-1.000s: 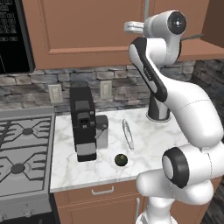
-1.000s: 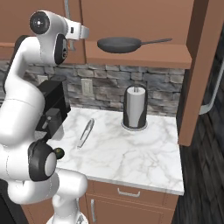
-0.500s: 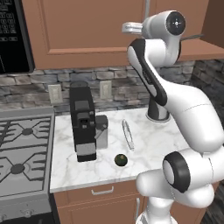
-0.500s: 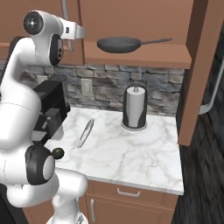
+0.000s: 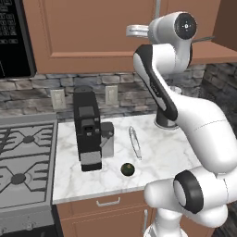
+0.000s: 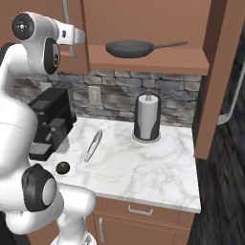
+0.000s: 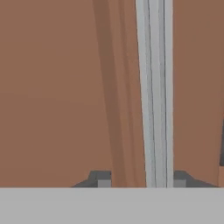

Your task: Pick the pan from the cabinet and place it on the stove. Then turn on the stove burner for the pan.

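Fingers [image 7: 139, 179] part-open astride the cabinet [image 6: 143, 21] door's handle [image 7: 154, 92], gripping nothing. Pan [image 6: 128, 48] sits on cabinet shelf, to the fingers' right, its handle pointing right along the shelf's front edge.

A glossy white arm [image 5: 194, 115] of rounded segments is seen, joined by dark grey round joint caps; the tool [image 7: 139, 179] ends in small dark grey fingertips [image 7: 101, 178].
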Robot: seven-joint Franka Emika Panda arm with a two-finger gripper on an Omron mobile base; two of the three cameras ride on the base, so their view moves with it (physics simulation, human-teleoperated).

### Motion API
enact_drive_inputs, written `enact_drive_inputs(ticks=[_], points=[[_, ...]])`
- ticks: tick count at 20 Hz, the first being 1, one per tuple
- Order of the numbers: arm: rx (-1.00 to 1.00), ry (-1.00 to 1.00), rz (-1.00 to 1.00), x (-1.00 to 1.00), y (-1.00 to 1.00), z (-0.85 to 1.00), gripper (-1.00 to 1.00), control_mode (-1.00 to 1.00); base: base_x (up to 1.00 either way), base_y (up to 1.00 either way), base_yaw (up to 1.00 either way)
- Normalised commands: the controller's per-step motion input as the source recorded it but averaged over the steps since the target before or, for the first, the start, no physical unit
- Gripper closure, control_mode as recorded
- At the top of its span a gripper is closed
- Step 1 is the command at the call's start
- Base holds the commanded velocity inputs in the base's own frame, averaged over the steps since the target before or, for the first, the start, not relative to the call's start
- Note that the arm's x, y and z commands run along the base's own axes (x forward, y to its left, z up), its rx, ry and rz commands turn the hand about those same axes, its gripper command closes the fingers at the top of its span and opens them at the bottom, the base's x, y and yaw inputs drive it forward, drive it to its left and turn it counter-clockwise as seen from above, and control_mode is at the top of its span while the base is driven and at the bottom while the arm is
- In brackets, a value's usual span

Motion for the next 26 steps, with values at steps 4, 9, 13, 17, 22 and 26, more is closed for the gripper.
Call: enact_drive_inputs(ticks=[4, 9, 13, 17, 22, 26], points=[[0.0, 0.0, 0.0, -0.6, 0.52, 0.23, 1.0, -1.0, 0.0, 0.0, 0.0], [-0.01, 0.0, 0.0, -0.67, 0.54, 0.19, 1.0, -1.0, 0.0, 0.0, 0.0], [-0.01, 0.0, 0.0, -0.69, 0.49, 0.2, 1.0, -1.0, 0.0, 0.0, 0.0], [-0.01, 0.0, 0.0, -0.63, 0.4, 0.14, 1.0, -1.0, 0.0, 0.0, 0.0], [0.0, -0.06, 0.0, -0.58, 0.14, 0.02, -1.0, -1.0, 0.0, 0.0, 0.0], [0.0, 0.0, 0.0, -0.36, 0.12, 0.0, -1.0, -1.0, 0.0, 0.0, 0.0]])
